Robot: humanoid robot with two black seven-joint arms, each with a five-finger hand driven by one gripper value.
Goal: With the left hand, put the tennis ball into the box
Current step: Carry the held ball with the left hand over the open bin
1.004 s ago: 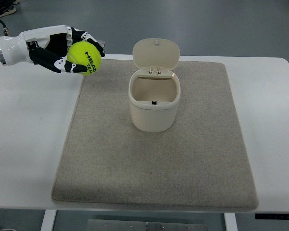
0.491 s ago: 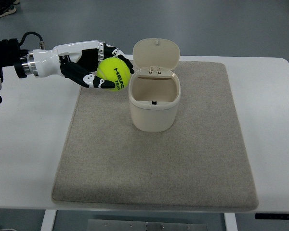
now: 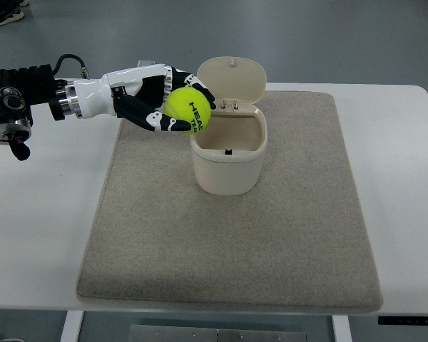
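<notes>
A yellow-green tennis ball (image 3: pixel 187 110) with black print is held in my left hand (image 3: pixel 172 105), whose black and white fingers are shut on it. The ball hangs over the left rim of the cream box (image 3: pixel 228 155), which stands upright on the mat with its hinged lid (image 3: pixel 232 80) tipped open at the back. The box's inside looks empty apart from a small dark mark on its near rim. My left arm (image 3: pixel 64 100) reaches in from the left edge. The right hand is out of the picture.
The box stands on a grey-beige mat (image 3: pixel 228 242) that covers the middle of the white table (image 3: pixel 36 214). Grey floor shows beyond the table's far edge.
My left hand has carried the ball steadily to the right, from above the mat's left corner to the box's left rim. The box has stayed put.
</notes>
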